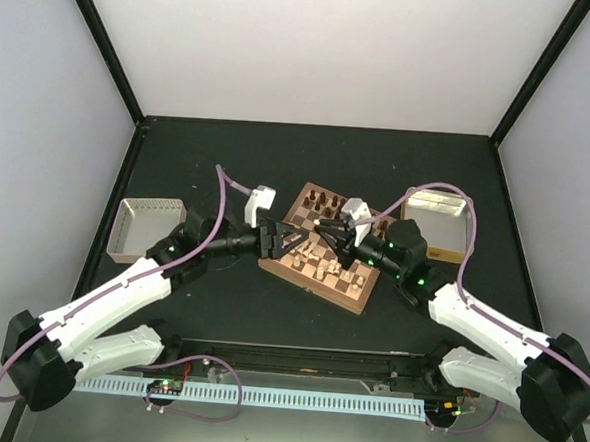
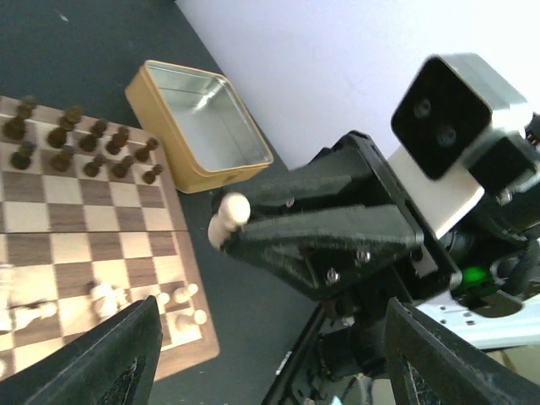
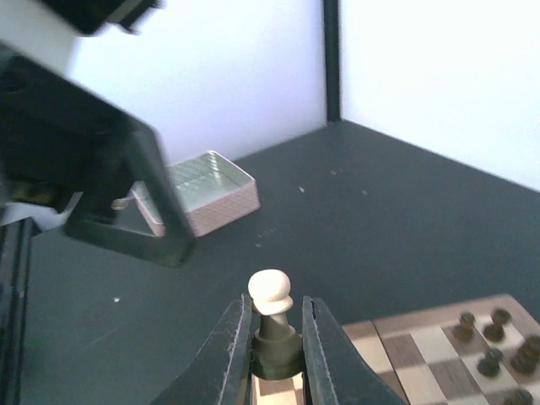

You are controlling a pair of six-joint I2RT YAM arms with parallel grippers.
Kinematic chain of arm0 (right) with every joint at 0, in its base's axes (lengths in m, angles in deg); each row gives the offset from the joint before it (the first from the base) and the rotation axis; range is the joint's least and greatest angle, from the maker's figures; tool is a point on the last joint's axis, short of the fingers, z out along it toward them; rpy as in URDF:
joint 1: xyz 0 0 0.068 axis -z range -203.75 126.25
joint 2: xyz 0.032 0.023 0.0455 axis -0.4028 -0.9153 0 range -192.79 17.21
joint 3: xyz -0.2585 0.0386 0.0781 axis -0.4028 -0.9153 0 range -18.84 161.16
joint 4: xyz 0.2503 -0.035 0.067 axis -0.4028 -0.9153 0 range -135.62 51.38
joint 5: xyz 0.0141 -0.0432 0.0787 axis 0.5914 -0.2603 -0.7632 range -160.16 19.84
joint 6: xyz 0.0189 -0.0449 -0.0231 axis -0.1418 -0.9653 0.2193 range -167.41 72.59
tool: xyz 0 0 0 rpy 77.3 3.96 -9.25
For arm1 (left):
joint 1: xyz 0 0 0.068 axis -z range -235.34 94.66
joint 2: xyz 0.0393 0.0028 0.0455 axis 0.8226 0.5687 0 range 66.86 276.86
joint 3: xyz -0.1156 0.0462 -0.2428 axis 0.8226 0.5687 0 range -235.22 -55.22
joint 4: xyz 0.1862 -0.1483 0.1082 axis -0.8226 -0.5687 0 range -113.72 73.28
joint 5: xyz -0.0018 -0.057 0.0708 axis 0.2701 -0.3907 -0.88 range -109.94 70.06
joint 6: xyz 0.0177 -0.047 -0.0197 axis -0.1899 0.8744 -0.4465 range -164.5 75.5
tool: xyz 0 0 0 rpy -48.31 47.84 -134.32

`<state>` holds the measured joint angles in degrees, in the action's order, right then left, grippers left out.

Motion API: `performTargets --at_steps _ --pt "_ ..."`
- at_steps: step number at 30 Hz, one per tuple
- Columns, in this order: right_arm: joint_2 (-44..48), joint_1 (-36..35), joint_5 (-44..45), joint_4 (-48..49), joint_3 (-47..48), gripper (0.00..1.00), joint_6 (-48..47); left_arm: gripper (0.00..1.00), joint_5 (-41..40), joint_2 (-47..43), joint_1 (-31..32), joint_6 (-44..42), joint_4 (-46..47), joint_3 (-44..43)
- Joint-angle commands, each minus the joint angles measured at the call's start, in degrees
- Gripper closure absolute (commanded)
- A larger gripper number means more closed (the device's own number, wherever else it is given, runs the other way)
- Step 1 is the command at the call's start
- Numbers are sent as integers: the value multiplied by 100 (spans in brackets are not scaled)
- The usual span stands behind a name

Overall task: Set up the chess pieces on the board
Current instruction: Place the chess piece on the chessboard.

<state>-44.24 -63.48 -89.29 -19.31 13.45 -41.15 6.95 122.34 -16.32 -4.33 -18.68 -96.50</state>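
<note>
The board (image 1: 356,283) lies at the table's middle, with dark chess pieces (image 1: 326,201) in two rows on its far side and cream chess pieces (image 1: 322,268) on its near side. My right gripper (image 3: 274,308) is shut on a cream pawn (image 3: 271,289), which is held above the board's edge (image 3: 439,337) with its round head sticking out past the fingertips. From the left wrist view the same pawn (image 2: 228,218) shows at the tip of the right gripper. My left gripper (image 2: 274,308) is open and holds nothing; it faces the right gripper closely over the board (image 2: 84,245).
A gold-sided metal tray (image 2: 202,126) stands right of the board, seen also from above as the right tray (image 1: 437,225). A pale tray (image 1: 146,227) sits at the left. Dark pieces (image 2: 76,139) and cream pieces (image 2: 110,299) stand near the grippers.
</note>
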Motion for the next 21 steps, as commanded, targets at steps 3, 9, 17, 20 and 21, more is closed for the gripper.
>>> performTargets --at_steps 3,9,17,20,21 --pt "364 10 -942 940 -305 92 -569 31 890 483 -95 199 243 -722" --pt "372 9 -1082 820 -252 92 -758 46 881 682 -137 324 884 -534" --pt "240 13 -1049 885 -212 92 -647 61 1183 1068 -130 89 637 -737" --pt "158 13 -1041 920 -182 92 -603 66 1044 1045 -124 -96 418 -746" --pt "140 10 -1020 929 -180 92 -587 70 1046 1038 -126 -124 390 -741"
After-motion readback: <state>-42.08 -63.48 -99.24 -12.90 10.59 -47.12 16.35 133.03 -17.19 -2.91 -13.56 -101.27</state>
